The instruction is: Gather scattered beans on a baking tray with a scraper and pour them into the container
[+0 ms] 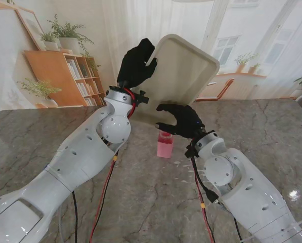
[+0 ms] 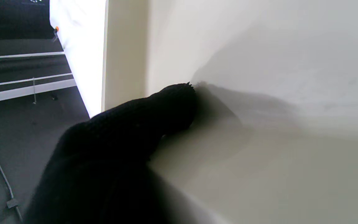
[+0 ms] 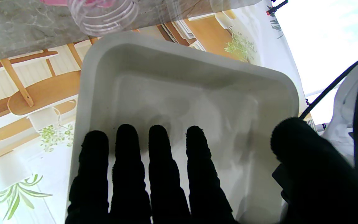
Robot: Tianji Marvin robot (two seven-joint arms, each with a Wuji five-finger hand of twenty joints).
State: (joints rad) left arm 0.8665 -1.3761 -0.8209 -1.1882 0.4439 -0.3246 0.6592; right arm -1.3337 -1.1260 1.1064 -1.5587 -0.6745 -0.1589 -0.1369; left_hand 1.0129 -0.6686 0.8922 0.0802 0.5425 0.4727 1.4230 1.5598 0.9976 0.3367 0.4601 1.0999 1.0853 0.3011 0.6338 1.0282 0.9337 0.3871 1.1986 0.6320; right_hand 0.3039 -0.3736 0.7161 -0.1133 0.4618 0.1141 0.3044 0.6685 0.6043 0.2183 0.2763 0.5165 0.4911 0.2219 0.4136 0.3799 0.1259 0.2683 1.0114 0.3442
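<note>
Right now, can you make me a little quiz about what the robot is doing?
1. True or false: the tray lies flat on the table.
2. Which hand grips the tray's edge? A) left hand B) right hand
3. What colour is inside the container under the tray's lowest corner?

Key: 1 false, it is tipped up steeply. 2 A; the right hand is spread open beside the tray. 3 pink.

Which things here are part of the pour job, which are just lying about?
Job:
baking tray, tilted up
left hand, gripping the tray's edge
right hand, fingers spread, holding nothing
pink container, under the tray's low corner

Lying about:
marble table
arm cables
No scraper visible.
</note>
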